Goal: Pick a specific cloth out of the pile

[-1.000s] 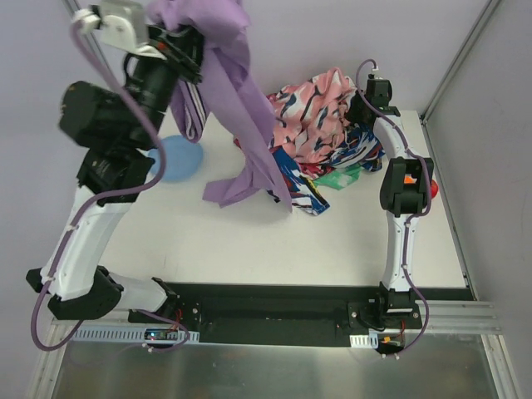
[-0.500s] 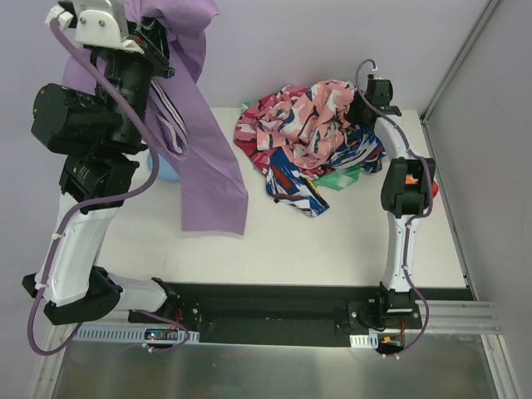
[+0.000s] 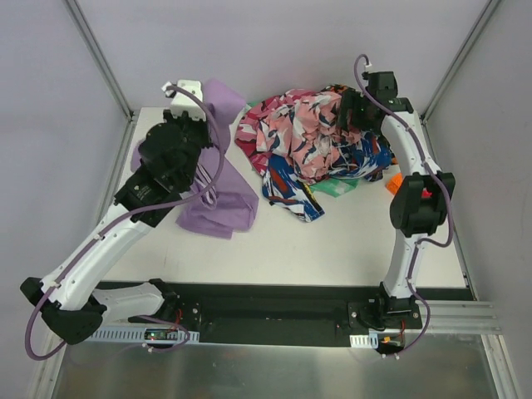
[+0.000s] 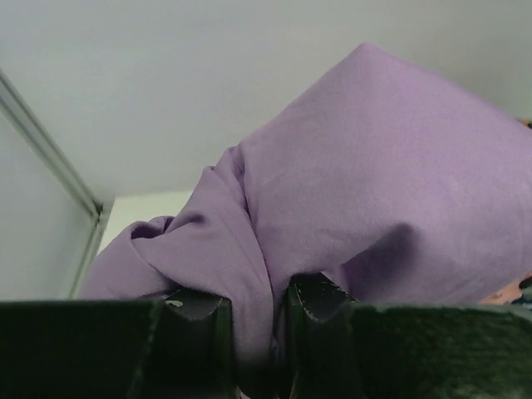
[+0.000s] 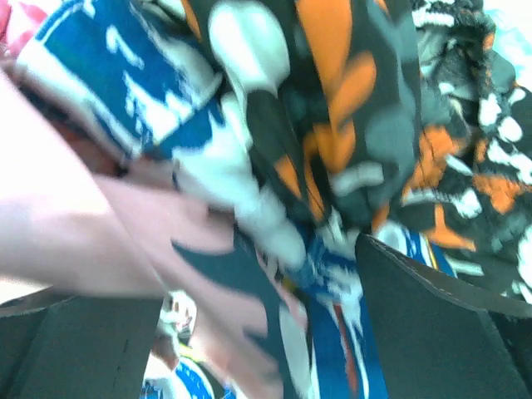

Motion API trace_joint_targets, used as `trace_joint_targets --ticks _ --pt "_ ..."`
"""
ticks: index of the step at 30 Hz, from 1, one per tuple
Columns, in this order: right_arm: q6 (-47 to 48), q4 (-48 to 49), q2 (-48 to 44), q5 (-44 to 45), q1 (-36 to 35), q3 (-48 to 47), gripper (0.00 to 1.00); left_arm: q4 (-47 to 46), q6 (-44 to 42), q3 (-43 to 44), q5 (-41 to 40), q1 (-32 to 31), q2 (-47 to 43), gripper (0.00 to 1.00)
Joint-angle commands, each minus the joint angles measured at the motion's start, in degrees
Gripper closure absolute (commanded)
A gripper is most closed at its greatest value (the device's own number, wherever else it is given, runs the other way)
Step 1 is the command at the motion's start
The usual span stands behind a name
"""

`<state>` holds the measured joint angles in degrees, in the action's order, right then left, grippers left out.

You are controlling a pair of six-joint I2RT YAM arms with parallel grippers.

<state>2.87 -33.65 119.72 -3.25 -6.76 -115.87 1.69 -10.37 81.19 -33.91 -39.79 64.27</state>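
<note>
The lilac cloth [image 3: 220, 204] lies spread on the left of the table, apart from the pile [image 3: 303, 141]. One end of it rises to my left gripper [image 3: 208, 98]. In the left wrist view that gripper [image 4: 259, 332] is shut on a fold of the cloth [image 4: 374, 183]. My right gripper [image 3: 351, 108] hangs over the pile's back right, jaws open. In the right wrist view its fingers [image 5: 440, 324] stand wide apart, and blurred pink, blue and black-orange fabric [image 5: 332, 125] fills the gap of the gripper [image 5: 258, 332].
A small orange object [image 3: 395, 183] sits right of the pile, by the right arm. Metal frame posts [image 3: 100, 58] rise at the back corners. The black base strip [image 3: 274, 303] runs along the near edge.
My left arm came down from high up, and the lilac cloth now rests on the table at the left. The right gripper opened and lifted over the pile, which shifted.
</note>
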Motion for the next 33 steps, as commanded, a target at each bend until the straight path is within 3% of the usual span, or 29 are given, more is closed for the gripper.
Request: trace_joint_targets --ticks 1,8,13,19,21,31,33 --pt "4.24 -8.45 -12.12 4.72 -0.71 2.75 0.04 -0.31 9.48 -3.4 -6.08 -1.08 -6.61 1.0" --pt "4.07 -10.2 -21.28 14.92 -0.79 8.91 0.04 8.14 14.66 -3.49 0.58 -6.7 -12.4 1.0" --pt "3.63 -9.86 -26.02 17.75 -0.79 13.47 0.04 12.19 23.1 -6.04 27.8 -7.58 -20.4 1.0" --pt "1.7 -3.28 -33.93 16.95 -0.71 24.27 0.04 13.6 27.77 -7.53 33.82 -7.58 -24.28 1.0" --pt "0.91 -1.43 -36.3 16.78 -0.79 27.35 0.04 13.86 28.12 -8.41 32.25 -7.58 -24.28 1.0" --pt "-4.8 3.5 -45.79 17.14 -0.97 39.39 0.04 13.86 28.73 -14.99 -5.96 -7.06 -12.6 1.0" --pt "-5.77 5.16 -47.64 17.13 -1.23 42.91 0.04 14.12 31.71 -18.41 -6.44 -4.96 -10.14 1.0"
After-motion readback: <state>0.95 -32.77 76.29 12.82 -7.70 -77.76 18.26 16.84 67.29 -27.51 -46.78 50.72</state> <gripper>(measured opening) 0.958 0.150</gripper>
